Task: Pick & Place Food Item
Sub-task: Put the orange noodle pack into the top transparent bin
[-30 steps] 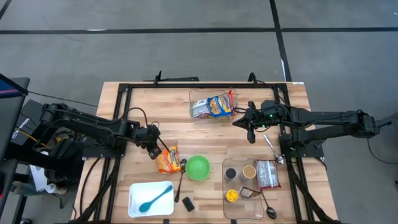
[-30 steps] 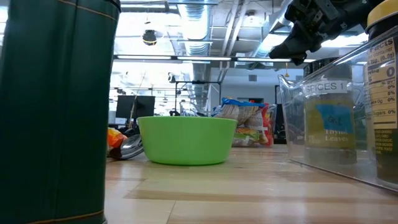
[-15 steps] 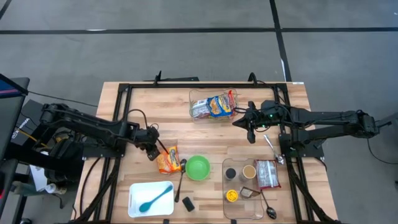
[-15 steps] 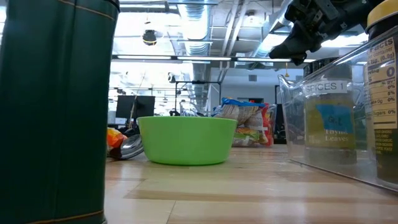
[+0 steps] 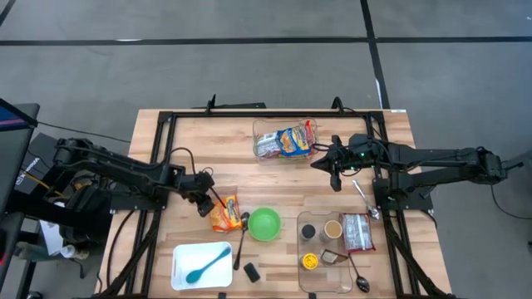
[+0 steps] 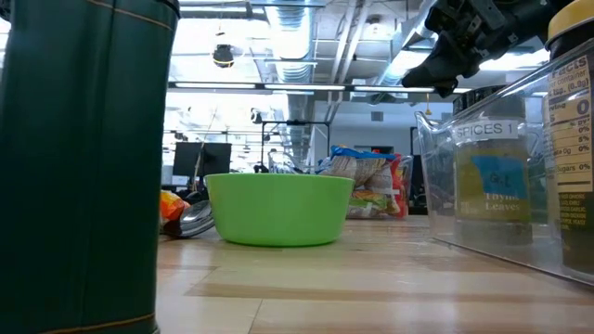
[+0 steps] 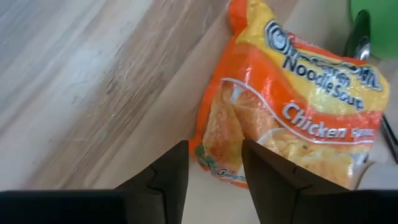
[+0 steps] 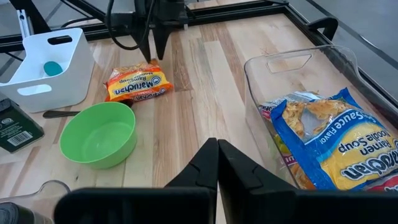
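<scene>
One orange, crinkled plastic chicken noodle packet (image 5: pixel 225 213) lies flat on the pale wooden plank worktop (image 5: pixel 191 141), just beside a round green bowl (image 5: pixel 265 223) with a metal spoon (image 5: pixel 242 237) between them. The left gripper (image 5: pixel 205 203) sits low at the packet's near corner, jaws released, with that corner just ahead of the gap. A clear rectangular plastic tub (image 5: pixel 264 130) at the far side holds several more soup packets (image 5: pixel 287 141). The right gripper (image 5: pixel 334 176) hangs just beside that tub, jaws clenched on nothing. One white bin (image 5: pixel 184 272) holds a teal spoon (image 5: pixel 208 264). A second clear tray (image 5: pixel 302 267) holds three round spice jars.
</scene>
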Controlling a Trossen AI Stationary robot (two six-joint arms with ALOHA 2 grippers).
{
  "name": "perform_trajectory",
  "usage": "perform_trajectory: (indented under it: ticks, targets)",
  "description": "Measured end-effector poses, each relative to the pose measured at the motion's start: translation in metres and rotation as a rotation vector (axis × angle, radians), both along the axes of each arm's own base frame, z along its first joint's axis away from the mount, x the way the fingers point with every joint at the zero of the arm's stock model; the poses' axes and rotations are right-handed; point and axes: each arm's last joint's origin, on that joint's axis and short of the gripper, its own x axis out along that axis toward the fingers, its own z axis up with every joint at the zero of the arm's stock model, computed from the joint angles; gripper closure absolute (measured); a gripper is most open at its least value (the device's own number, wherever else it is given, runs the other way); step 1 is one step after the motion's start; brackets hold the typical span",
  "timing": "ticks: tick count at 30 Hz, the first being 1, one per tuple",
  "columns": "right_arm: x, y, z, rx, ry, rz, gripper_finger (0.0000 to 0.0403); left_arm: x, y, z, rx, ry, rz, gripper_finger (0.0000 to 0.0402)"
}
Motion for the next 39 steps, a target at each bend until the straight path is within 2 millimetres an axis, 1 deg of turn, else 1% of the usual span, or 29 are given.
perform_trajectory:
  ticks: [6, 10, 13, 17, 26, 30, 33, 39]
  targets:
    - [0.0000, 0.0001, 0.0000, 0.000, 0.000, 0.001, 0.0403, -0.0023, 0.0002, -0.0093, -0.005, -0.041, 0.000, 0.0256]
    - [0.0000, 0.0001, 0.0000, 0.000, 0.000, 0.000, 0.0403, -0.0020, -0.0003, -0.0109, -0.022, -0.062, -0.009, 0.0253]
    - [0.0000, 0.0001, 0.0000, 0.000, 0.000, 0.000, 0.0403, -0.0020, -0.0004, -0.0109, -0.024, -0.062, -0.011, 0.0259]
    - [0.0000, 0.0000, 0.0000, 0.000, 0.000, 0.000, 0.0403, -0.0018, -0.0005, -0.0108, -0.026, -0.064, -0.011, 0.0282]
    - [0.0000, 0.0000, 0.0000, 0.000, 0.000, 0.000, 0.0403, -0.0019, -0.0003, -0.0109, -0.022, -0.062, -0.009, 0.0365]
    - [0.0000, 0.0000, 0.0000, 0.000, 0.000, 0.000, 0.0403, -0.0019, -0.0003, -0.0109, -0.021, -0.062, -0.009, 0.0392]
    - [0.0000, 0.0001, 0.0000, 0.000, 0.000, 0.000, 0.0403, -0.0019, -0.0003, -0.0109, -0.021, -0.062, -0.009, 0.0396]
    - [0.0000, 0.0000, 0.0000, 0.000, 0.000, 0.000, 0.0403, -0.0017, -0.0002, -0.0108, -0.020, -0.065, -0.008, 0.0390]
